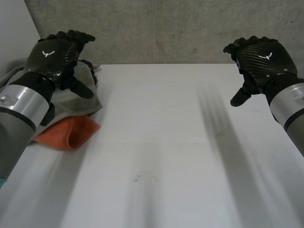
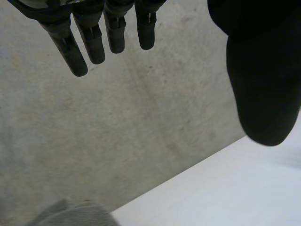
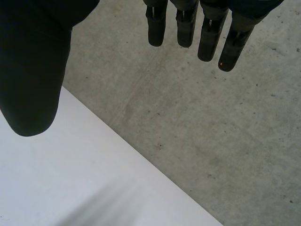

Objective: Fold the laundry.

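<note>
At the upper left of the head view my left hand (image 1: 51, 56) hovers over the laundry pile. Its own wrist view shows the fingers (image 2: 93, 44) straight and the thumb (image 2: 263, 80) well apart from them, with nothing between. Below that hand, against the left edge of the frame, lies a crumpled grey cloth (image 1: 90, 97). An orange cloth (image 1: 70, 134) lies partly under it and pokes out on the near side. The white surface (image 1: 166, 152) takes up the middle and right of the frame, backed by a concrete wall (image 1: 166, 28). At the upper right my right hand (image 1: 263, 57) hangs above the far part of the surface, well apart from both cloths, fingers (image 3: 207, 42) straight, thumb spread, carrying nothing. I judge that folding has not started, since no piece is spread flat yet, so the step in hand is fetching the first one. Next I would lower the left hand onto the grey cloth, pinch a free edge and draw it toward the middle, then bring the right hand across to take a second corner. The orange cloth may drag along with it, so I would lift the grey one before pulling it sideways.
</note>
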